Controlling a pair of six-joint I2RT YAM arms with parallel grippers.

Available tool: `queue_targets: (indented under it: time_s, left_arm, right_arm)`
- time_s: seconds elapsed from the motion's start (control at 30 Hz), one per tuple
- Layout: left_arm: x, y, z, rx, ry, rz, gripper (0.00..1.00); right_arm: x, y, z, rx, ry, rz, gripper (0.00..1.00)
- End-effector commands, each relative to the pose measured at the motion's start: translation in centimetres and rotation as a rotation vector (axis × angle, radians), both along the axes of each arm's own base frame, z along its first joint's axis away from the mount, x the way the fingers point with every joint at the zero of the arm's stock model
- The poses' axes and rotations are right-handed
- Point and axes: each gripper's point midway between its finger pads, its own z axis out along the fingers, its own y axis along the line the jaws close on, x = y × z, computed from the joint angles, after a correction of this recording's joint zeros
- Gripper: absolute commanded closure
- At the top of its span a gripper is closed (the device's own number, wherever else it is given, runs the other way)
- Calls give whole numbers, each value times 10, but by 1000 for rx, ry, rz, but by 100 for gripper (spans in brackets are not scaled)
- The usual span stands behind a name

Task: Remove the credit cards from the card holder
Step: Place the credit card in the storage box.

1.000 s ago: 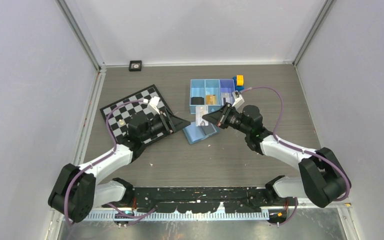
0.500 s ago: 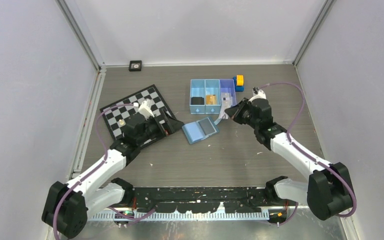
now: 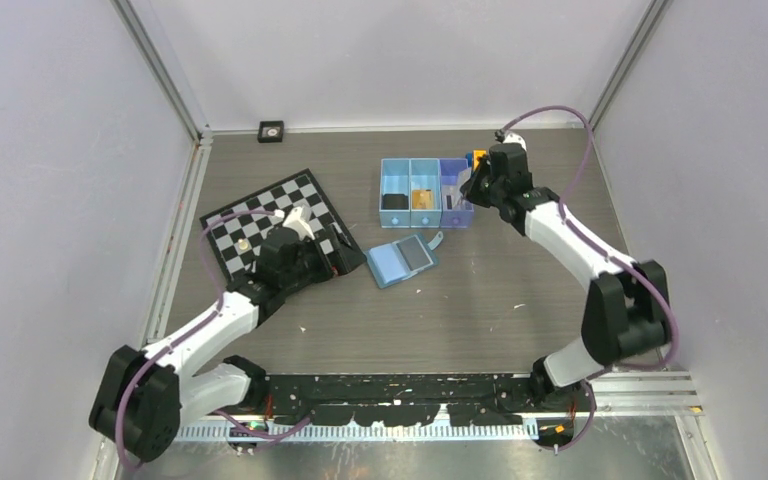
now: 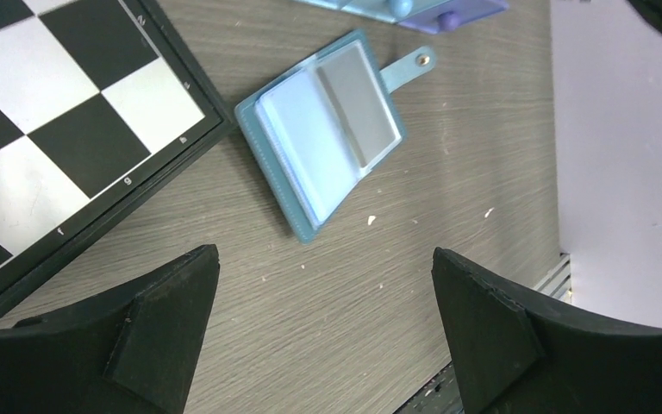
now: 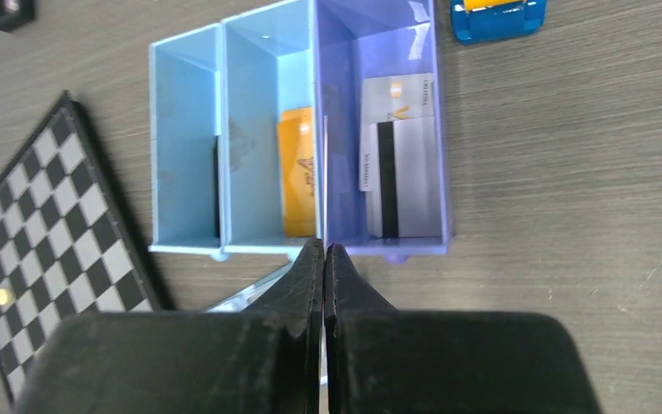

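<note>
the left gripper (image 4: 323, 254) is spread wide and grasps nothing, at the bottom of the left wrist view, and the card holder (image 4: 319, 142) lies open on the table above it, upper centre of the frame, just beside the chessboard (image 4: 52, 129). the right gripper (image 5: 323, 252) is pinched tight, fingertips pressed together at bottom centre of the right wrist view, by the front wall of the tray (image 5: 185, 247). beyond it the credit cards (image 5: 401, 172) lie in the purple right-hand compartment, pale, with a tan-orange one (image 5: 297, 172) in the middle compartment.
</note>
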Motion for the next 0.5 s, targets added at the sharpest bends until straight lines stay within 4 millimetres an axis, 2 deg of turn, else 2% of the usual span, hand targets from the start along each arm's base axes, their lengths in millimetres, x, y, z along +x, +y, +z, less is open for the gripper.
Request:
queue_targets:
  time_s: [0.0,0.13,0.23,0.47]
  left_arm:
    - [4,-12,-10,-17,16,-50,5]
    - [6,-22,-22,-25,67,-83,7]
    - [6,-26,-30,-26,101,-99,8]
    - [8,-22,-33,-6,116,-74,8]
  right_arm:
    - [25,-4,-2,-34,38,52,99]
    - [41,-7,-5,-43,42,62,100]
    - [48,0,-11,-31,62,94,99]
    - [59,18,-45,13,164,156,99]
